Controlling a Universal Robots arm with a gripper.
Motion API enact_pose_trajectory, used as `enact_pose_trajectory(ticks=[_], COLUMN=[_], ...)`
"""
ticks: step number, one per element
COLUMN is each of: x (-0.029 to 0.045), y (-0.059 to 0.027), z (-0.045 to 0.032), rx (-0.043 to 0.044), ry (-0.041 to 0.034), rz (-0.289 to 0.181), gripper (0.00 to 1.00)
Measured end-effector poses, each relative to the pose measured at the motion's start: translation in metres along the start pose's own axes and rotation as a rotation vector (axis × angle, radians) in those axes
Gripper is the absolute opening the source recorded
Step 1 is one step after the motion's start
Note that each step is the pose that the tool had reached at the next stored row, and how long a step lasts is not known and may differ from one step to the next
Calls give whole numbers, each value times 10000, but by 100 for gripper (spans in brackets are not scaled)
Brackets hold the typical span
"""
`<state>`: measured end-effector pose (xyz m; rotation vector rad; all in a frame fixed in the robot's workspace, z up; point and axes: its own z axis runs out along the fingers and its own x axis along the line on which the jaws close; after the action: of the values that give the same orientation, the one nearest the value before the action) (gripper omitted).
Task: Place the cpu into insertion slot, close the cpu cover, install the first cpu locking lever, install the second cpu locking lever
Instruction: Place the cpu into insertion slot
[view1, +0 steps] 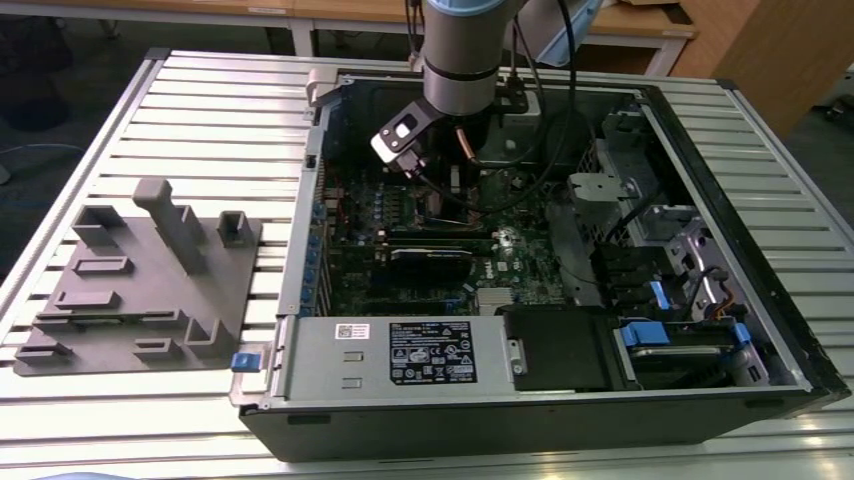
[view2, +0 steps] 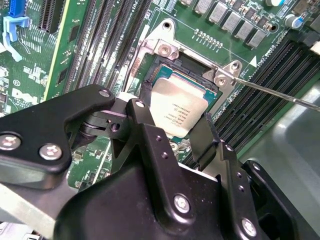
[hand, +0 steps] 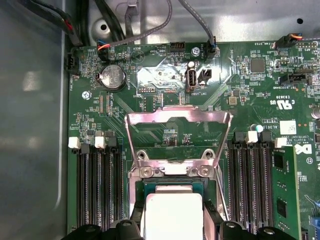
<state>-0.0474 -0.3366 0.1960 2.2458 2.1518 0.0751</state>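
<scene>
One step is in hand, as I judge it: the first, seating the cpu. Across the exterior view from its left, a grey fixture block (view1: 134, 270) lies on the slatted counter (view1: 200, 110), apart from the open computer case (view1: 534, 415). The arm (view1: 461, 50) reaches down into the case over the motherboard (view1: 400, 270).

The second wrist view gives the close work. The gripper (view2: 172, 107) has its jaws clenched on the cpu (view2: 180, 105), one finger against each of two opposite edges. The chip sits at the socket, seemingly a little tilted, and I cannot tell whether it is fully down. A thin locking lever (view2: 280, 96) juts out beside it, unlatched.

The first wrist view adds the cpu cover (hand: 145, 118), which stands raised behind the socket with the cpu (hand: 172, 215) below it, so closing is not yet done.

Finishing the placement calls for a flat, square descent with the corners matched, no sideways drag and a gentle release.
</scene>
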Motion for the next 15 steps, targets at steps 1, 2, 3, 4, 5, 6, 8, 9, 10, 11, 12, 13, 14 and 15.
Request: enact_pose_trajectory(ticks=[1, 2, 3, 4, 5, 6, 8, 9, 10, 11, 12, 13, 14, 15], x=[0, -2, -5, -9, -11, -13, -15, -16, -16, -16, -18, -18, -19, -19], y=[0, 1, 1, 2, 1, 1, 1, 1, 1, 1, 1, 1, 1, 1], z=[0, 0, 0, 0, 0, 0, 0, 1, 1, 1, 4, 5, 6, 8], rx=[0, 0, 0, 0, -1, 0, 0, 0, 0, 0, -1, 0, 0, 0], ry=[0, -1, -1, 0, 0, 0, -1, 0, 0, -1, 1, -1, -2, 0], rz=[1, -1, -3, -3, -1, 0, -1, -1, -1, -1, -1, -1, -1, -1], gripper=[54, 54, 54, 54, 54, 54, 54, 54, 54, 54, 54, 54, 54, 54])
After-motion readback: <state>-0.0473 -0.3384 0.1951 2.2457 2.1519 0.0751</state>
